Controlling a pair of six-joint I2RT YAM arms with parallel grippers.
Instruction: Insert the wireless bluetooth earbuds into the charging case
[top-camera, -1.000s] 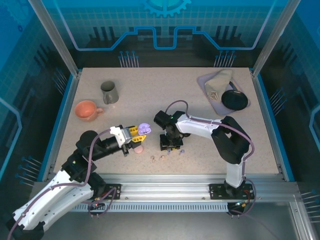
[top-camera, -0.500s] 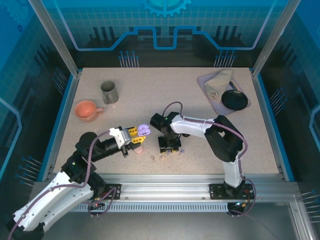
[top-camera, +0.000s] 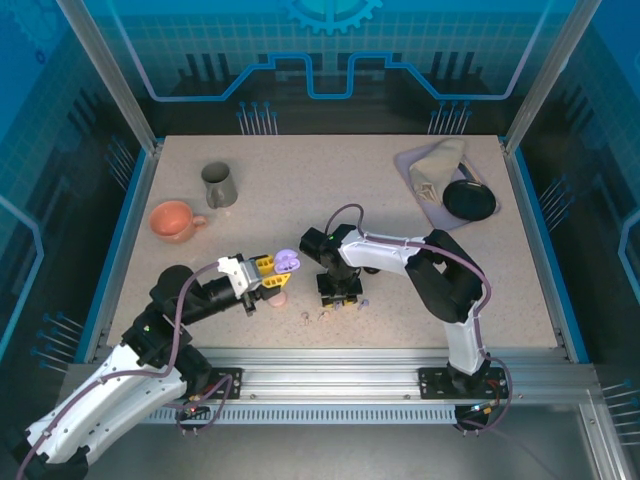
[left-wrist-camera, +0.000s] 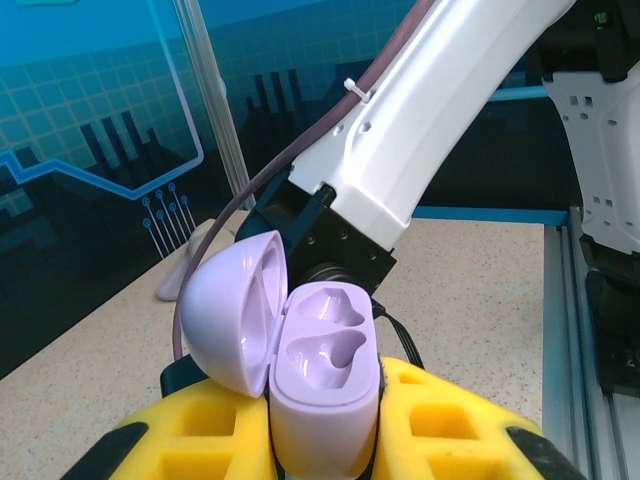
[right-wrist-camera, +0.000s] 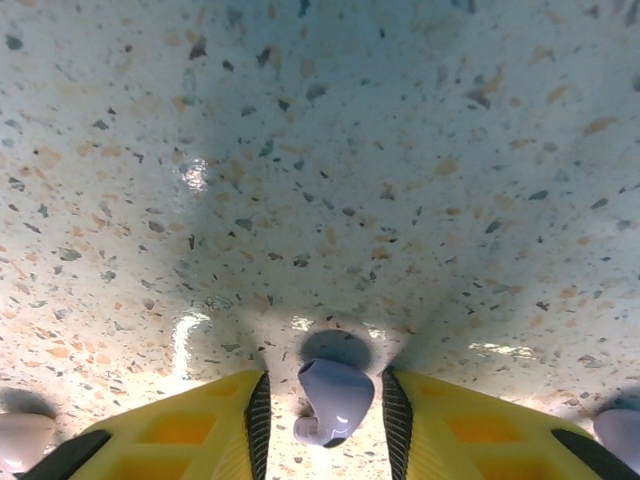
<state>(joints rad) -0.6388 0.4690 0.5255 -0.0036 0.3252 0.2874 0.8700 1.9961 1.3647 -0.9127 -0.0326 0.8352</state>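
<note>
Right wrist view: a lavender earbud lies on the table between the right gripper's slightly parted jaws, while the left gripper clamps the open charging case.

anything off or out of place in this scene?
Nothing damaged or spilled. Loose earbuds lie scattered on the table by the right end effector; the lavender case in the left end effector is open, both wells empty.

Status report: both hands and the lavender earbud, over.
Left hand shut on lavender case, lid open, both wells empty. Right hand open at the table, fingers straddling lavender earbud. Beige bud nearby, apart.
</note>
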